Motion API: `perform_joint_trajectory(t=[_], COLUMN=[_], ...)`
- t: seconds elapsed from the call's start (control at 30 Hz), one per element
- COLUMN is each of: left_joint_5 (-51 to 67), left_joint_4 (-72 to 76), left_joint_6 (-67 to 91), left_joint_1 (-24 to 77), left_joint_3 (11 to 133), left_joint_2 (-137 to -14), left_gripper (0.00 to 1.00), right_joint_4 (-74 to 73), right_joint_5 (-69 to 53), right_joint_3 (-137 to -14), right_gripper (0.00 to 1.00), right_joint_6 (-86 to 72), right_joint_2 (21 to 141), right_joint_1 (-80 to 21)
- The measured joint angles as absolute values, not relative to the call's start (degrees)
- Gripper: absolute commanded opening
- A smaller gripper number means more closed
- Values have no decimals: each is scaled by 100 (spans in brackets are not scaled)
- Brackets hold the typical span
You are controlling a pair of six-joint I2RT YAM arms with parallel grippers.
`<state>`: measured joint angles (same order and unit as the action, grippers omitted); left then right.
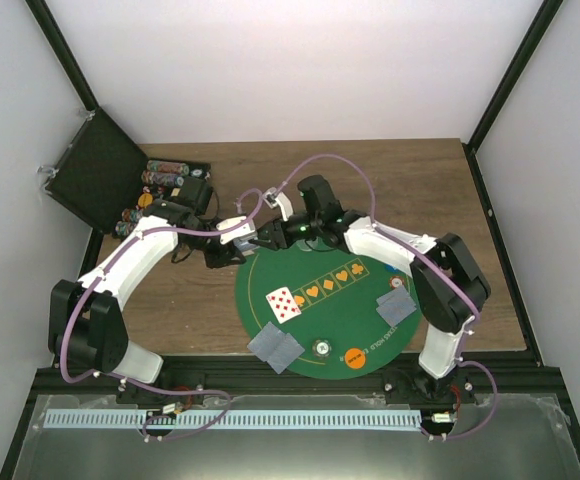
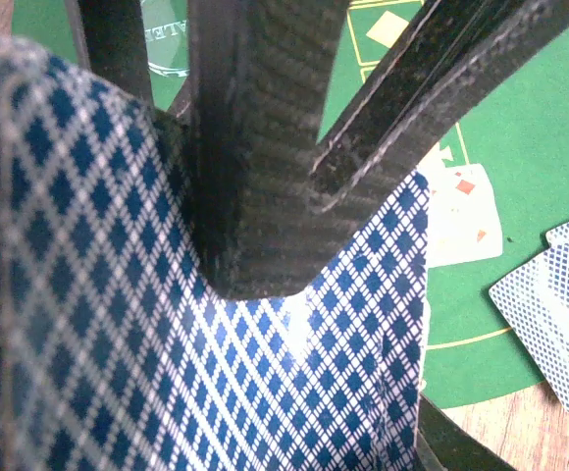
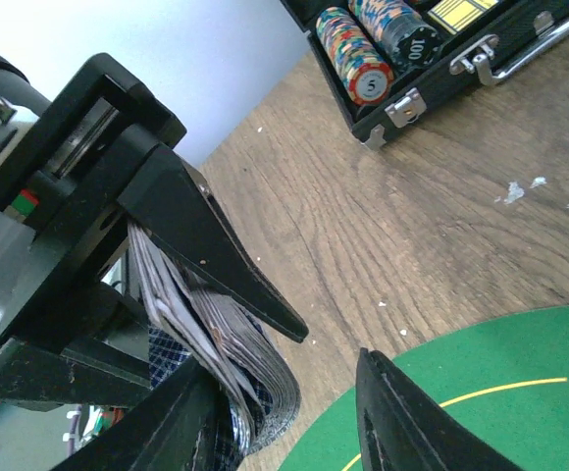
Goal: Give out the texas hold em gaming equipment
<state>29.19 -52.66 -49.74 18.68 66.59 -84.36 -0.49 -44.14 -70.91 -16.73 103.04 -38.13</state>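
**Deck Gripped by Left Hand, Right Hand Closing on It**

From the top view, the left hand point(image 1: 240, 238) and the right hand point(image 1: 270, 236) are seen tip to tip over the far left rim of the green mat point(image 1: 370, 330), each arm reaching in from its own side. A face-up card point(image 1: 284, 303) and face-down cards point(image 1: 275, 347) lie on the mat nearer the bases. Chips point(image 1: 162, 168) are racked in the open case point(image 1: 95, 170) on the table point(image 1: 420, 180).

In the left wrist view, the deck point(image 2: 118, 324) is shown clamped flat, its blue-diamond back filling the picture under the left hand's carbon fingers point(image 2: 255, 177). That hand is closed on it.

In the right wrist view, the same deck point(image 3: 216, 343) is seen edge-on, slightly splayed, in the left hand's grip. The right hand's own fingers point(image 3: 412, 422) stand apart with the deck's end between them, and nothing is held. The deck's splayed end reaches past the finger on the left arm's side, into the gap between the pair. The coming move is judged to turn on that overlap. The cards sit toward the left arm from the right hand, but an edge is already between its closing fingers.
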Motion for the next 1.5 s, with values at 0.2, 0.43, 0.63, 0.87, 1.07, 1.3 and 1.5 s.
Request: perform_joint_trajectory(t=[0.2, 0.43, 0.63, 0.87, 1.07, 1.3, 1.5], left_joint_5=[2917, 2912, 2919, 3009, 3030, 3127, 3159], left_joint_4=[-5203, -5190, -5196, -5304, -5358, -5544, -5577], left_joint_6=[-4971, -4974, -4976, -5000, -5019, -5083, -5103], left_joint_1=[1868, 1874, 1879, 1879, 1879, 1874, 1874], left_joint_3=[6659, 6652, 6652, 6652, 6652, 6654, 6663], left_joint_2=[-8436, -8436, -8436, -8436, -8436, -8433, -8433], left_gripper=[37, 37, 37, 37, 37, 37, 37], right_joint_4=[-228, -456, -655, -849, -224, 423, 537], right_joint_5=[-4189, -4080, -4106, -4421, -5065, -5400, -5577], right_joint_3=[-7065, -7065, -7065, -7059, -6910, -6947, -6958], right_gripper=[38, 38, 43, 66, 75, 75, 75], right_joint_6=[-1586, -1444, -1240, -963, -1135, -1608, -1793], right_joint_2=[10167, 10066, 9981, 9911, 9618, 10160, 10475], right_joint_1=[-3806, -3767, -3627, -3387, -3345, -3350, -3411])
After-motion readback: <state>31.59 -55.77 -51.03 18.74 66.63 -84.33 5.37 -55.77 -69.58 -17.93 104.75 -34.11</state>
